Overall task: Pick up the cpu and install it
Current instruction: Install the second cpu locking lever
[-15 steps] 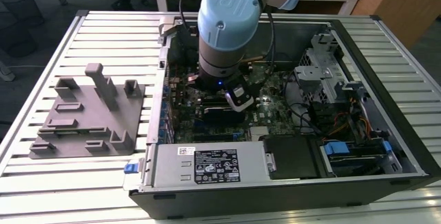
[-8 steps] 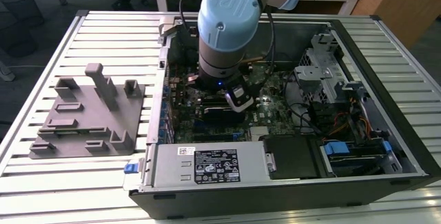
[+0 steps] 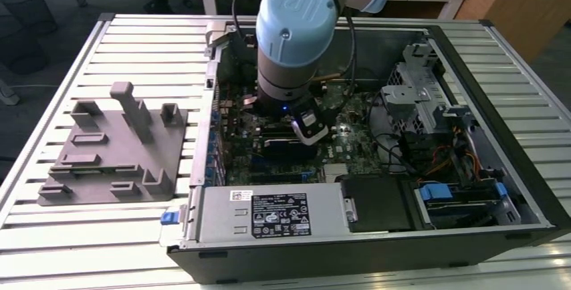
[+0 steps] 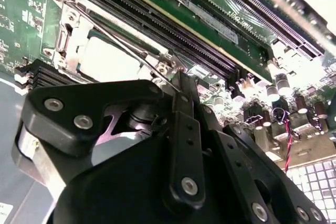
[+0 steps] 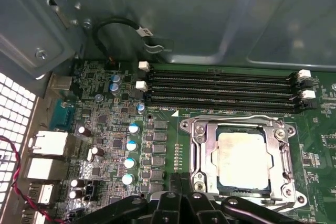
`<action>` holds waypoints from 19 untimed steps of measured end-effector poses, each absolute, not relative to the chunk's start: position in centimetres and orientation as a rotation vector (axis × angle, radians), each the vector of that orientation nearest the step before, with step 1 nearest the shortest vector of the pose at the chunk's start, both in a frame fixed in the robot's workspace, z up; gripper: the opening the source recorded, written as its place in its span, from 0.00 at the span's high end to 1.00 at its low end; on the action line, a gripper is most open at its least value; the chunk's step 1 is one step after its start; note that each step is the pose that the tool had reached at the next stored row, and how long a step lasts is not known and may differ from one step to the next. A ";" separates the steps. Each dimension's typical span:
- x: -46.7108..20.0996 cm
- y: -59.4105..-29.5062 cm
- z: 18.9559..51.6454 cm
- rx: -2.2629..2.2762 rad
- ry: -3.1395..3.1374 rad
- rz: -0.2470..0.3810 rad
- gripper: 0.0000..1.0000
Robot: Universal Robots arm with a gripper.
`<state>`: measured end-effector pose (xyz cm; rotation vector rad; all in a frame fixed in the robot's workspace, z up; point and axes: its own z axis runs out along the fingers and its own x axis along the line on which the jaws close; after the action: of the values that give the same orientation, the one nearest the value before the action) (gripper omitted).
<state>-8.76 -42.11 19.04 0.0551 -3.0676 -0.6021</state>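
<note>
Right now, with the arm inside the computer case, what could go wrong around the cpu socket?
1. The cpu already lies in the socket frame; pressing down on it could damage the seating.
2. The gripper sits close beside the frame, so a small sideways move might knock it.
3. The memory slots run just past the frame, so little room is left there.

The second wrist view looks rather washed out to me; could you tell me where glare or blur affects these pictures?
In the second wrist view, glare bleaches the silvery square cpu and the board's far corner, while the black gripper linkage looms close and soft. In the first wrist view, the cpu sits bleached nearly white by glare in its metal socket frame. In the exterior view, the pale blue arm shades the green motherboard.
</note>
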 end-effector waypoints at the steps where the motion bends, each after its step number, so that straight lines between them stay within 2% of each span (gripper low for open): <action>1: -8.8 -42.1 19.3 0.055 -3.068 -0.602 0.89; 12: -8.8 -42.1 23.6 0.055 -3.067 -0.602 0.89; 19: -7.7 -42.1 24.1 0.054 -3.063 -0.601 0.89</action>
<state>-7.71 -42.11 24.12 0.0536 -3.0629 -0.6012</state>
